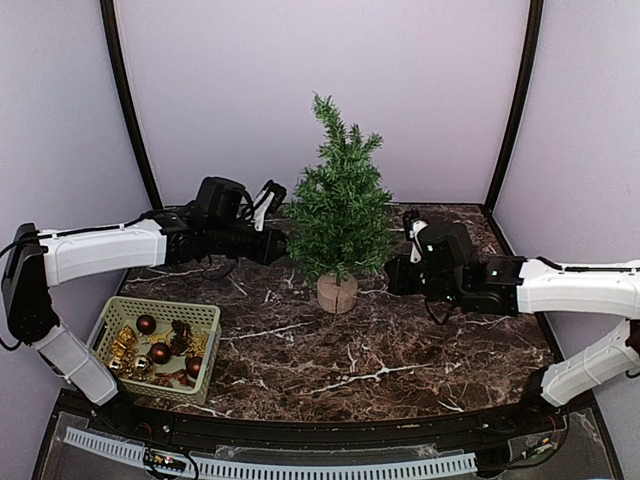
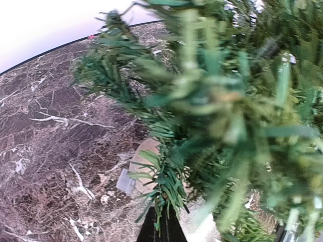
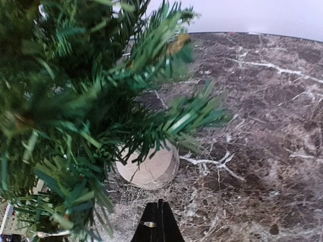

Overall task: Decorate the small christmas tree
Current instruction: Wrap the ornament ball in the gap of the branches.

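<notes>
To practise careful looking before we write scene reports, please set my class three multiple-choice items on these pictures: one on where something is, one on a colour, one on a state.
1. Where does the basket stand on the table?
A. at the far right corner
B. at the near left corner
C. in the middle at the back

2. What colour is the round base of the tree?
A. tan
B. bright blue
C. white

3. How is the tree placed?
A. lying on its side
B. tipped into the basket
C. standing upright

Answers:
1 B: the top view shows the basket at the near left corner.
2 A: the wooden disc looks tan in both the top view and the right wrist view.
3 C: the tree rises straight up from its base, with its tip at the top.
</notes>
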{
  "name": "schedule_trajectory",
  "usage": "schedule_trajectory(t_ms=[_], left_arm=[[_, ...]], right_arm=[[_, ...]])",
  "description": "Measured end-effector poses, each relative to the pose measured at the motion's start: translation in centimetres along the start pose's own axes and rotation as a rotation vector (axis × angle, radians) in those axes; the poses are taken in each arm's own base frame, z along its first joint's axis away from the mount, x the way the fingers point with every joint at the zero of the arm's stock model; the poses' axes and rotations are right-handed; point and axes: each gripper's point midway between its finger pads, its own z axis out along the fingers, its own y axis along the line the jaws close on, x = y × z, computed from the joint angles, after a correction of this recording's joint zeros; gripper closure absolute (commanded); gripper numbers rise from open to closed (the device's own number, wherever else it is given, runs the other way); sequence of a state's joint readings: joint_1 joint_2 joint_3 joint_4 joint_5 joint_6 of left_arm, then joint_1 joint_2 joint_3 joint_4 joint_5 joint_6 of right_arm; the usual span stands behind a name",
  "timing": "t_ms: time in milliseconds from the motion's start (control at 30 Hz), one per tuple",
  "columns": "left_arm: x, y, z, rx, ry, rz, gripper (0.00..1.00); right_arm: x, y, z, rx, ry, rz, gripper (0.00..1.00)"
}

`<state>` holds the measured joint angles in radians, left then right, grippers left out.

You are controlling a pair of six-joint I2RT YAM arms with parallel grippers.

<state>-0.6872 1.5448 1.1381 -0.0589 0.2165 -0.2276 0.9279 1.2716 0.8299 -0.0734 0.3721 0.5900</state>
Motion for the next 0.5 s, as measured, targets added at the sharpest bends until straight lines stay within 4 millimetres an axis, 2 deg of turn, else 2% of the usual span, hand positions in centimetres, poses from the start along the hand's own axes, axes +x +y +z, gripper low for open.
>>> schedule_trajectory(t_ms=[167,300,367,400,467,500], left_arm=[[-0.4,1.9,0.7,-0.025,-0.015,-0.002,1.0],[-0.7,2.8,1.1,-0.038,-0.024,0.008,0.84],[-1.0,3.0,1.0,-0.045,-0.032,0.02,0.73],[-1.3,3.1,0.9,-0.051,-0.041,0.025,0.64],[-1.6,3.2,0.7,-0.061,-0.052,0.036,0.52],[-1.7,3.2,0.5,-0.066,-0.056,0.038,0.49]], right_arm=[[3.8,0.6,1.7,-0.077,0.085,0.041,1.0],[5.7,1.6,2.5,-0.13,0.133,0.062,1.0],[5.7,2.2,2.6,-0.155,0.13,0.069,1.0],[5.5,2.6,2.6,-0.171,0.123,0.072,1.0],[5.1,3.3,2.5,-0.194,0.108,0.078,1.0],[4.9,3.6,2.5,-0.206,0.099,0.08,1.0]])
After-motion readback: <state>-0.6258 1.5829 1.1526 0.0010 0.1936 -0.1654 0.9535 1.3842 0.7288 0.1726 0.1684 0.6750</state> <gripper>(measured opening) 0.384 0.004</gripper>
